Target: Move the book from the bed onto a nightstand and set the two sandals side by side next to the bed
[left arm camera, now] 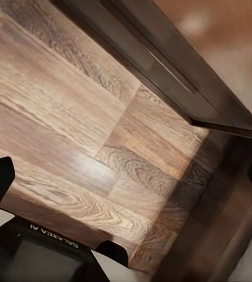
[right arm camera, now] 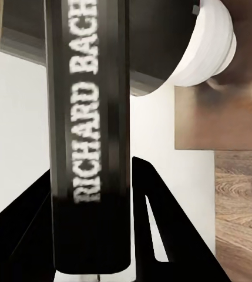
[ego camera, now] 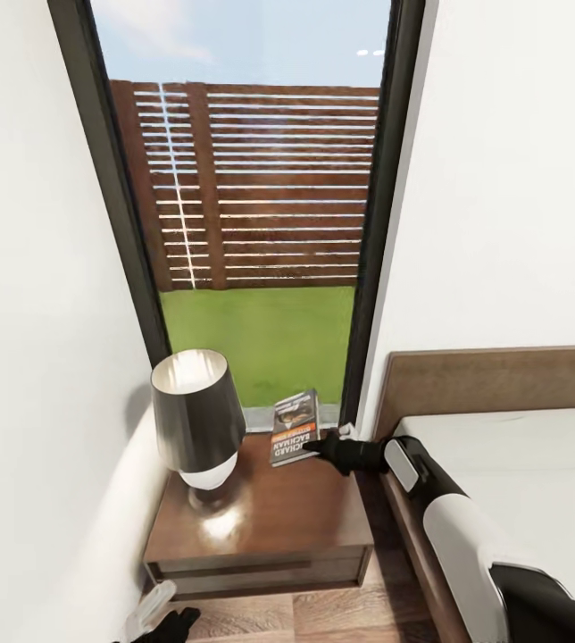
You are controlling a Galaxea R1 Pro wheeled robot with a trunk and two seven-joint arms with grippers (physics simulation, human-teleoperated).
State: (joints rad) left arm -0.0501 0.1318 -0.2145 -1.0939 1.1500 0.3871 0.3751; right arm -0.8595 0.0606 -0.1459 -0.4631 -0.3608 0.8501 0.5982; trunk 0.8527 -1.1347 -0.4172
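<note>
Book (ego camera: 295, 428) on nightstand (ego camera: 270, 518), between right gripper (ego camera: 316, 444) fingers.

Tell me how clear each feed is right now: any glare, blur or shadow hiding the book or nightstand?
Head view: sharp; a glare patch on the nightstand top below the lamp, book cover readable beside the right gripper. Right wrist view: book spine very close, lettering slightly soft. Left wrist view: floor sheen, the nightstand's edge blurred and shadowed.

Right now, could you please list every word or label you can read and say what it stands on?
"RICHARD BACH", cut off at the picture's edge: book spine, between the right end effector fingers.
"GALAXEA A1", dim and upside down: left end effector body.
Book cover above the nightstand: lettering too small to read.
</note>
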